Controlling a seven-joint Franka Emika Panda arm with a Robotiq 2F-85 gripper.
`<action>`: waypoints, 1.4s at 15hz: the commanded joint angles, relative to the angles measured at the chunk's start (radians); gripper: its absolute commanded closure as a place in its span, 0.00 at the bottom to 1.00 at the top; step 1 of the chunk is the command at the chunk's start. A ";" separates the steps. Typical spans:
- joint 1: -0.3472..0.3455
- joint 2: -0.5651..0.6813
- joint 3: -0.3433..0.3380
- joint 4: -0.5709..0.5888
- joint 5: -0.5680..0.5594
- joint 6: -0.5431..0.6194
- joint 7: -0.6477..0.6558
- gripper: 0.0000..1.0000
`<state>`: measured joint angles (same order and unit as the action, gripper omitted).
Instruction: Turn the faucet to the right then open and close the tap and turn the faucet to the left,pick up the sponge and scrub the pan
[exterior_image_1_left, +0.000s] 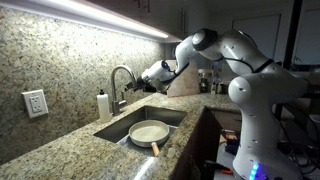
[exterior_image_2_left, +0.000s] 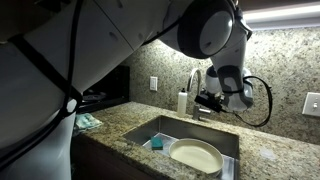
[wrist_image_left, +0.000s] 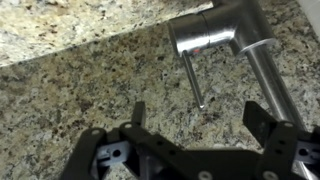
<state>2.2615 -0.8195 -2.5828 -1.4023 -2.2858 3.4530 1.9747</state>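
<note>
My gripper (wrist_image_left: 200, 118), jaws apart, hovers just beside the faucet (wrist_image_left: 205, 35), which rises from the granite counter (wrist_image_left: 70, 100) behind the sink (exterior_image_1_left: 178, 116); it looks rigid and slick, so I'd push low on the spout's straight stem.

No text, label, brand or number can be read in any view; the white bottle (exterior_image_1_left: 103, 105) just beside the gripper (exterior_image_1_left: 138, 84) is too small and blurred to show any print
</note>
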 joint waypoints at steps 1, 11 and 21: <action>0.000 -0.001 0.000 0.000 0.000 0.000 0.000 0.00; -0.026 -0.013 0.064 -0.027 -0.040 0.000 0.005 0.00; -0.034 0.030 -0.028 0.028 -0.064 -0.005 0.074 0.00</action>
<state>2.2473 -0.8417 -2.6107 -1.3449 -2.2964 3.4519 1.9738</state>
